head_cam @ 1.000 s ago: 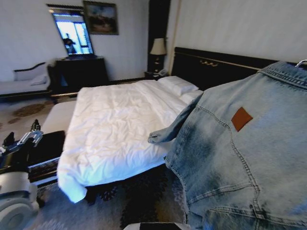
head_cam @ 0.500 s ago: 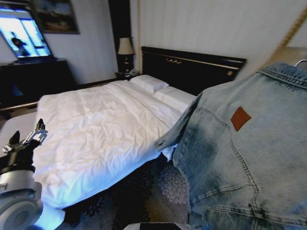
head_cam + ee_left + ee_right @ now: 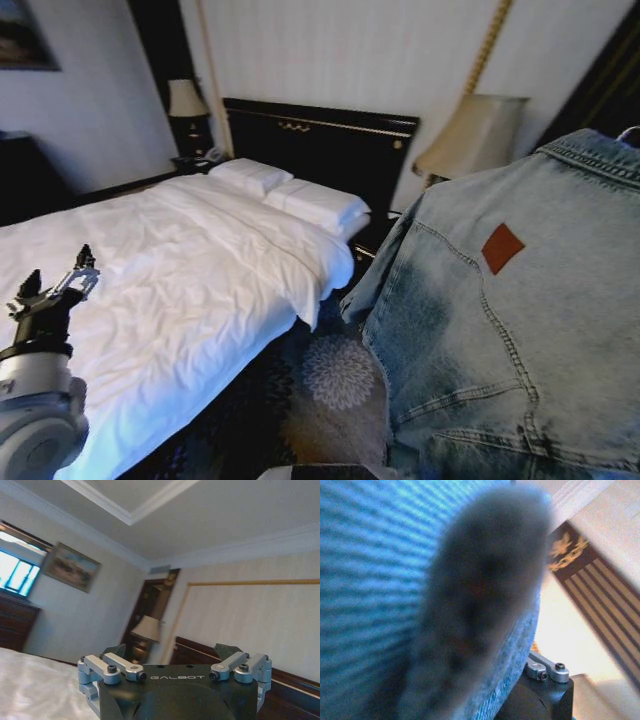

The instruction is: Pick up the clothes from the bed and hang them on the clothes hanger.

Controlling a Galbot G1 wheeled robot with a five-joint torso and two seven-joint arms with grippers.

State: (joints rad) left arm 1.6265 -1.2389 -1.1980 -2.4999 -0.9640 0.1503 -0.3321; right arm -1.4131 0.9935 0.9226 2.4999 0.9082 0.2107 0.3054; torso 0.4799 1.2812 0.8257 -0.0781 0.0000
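Right gripper (image 3: 547,672) pressed against denim jacket (image 3: 520,320).

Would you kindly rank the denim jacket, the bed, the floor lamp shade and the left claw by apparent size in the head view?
1. Bed and denim jacket: alike; the jacket hangs close to the camera, so no ranking.
2. Floor lamp shade.
3. Left claw.

The left gripper (image 3: 175,667) had a black housing lettered GALBOT, with silver linkages fixed by dark screws. Beside the bed (image 3: 180,290), its arm ended in a rounded white-grey joint.
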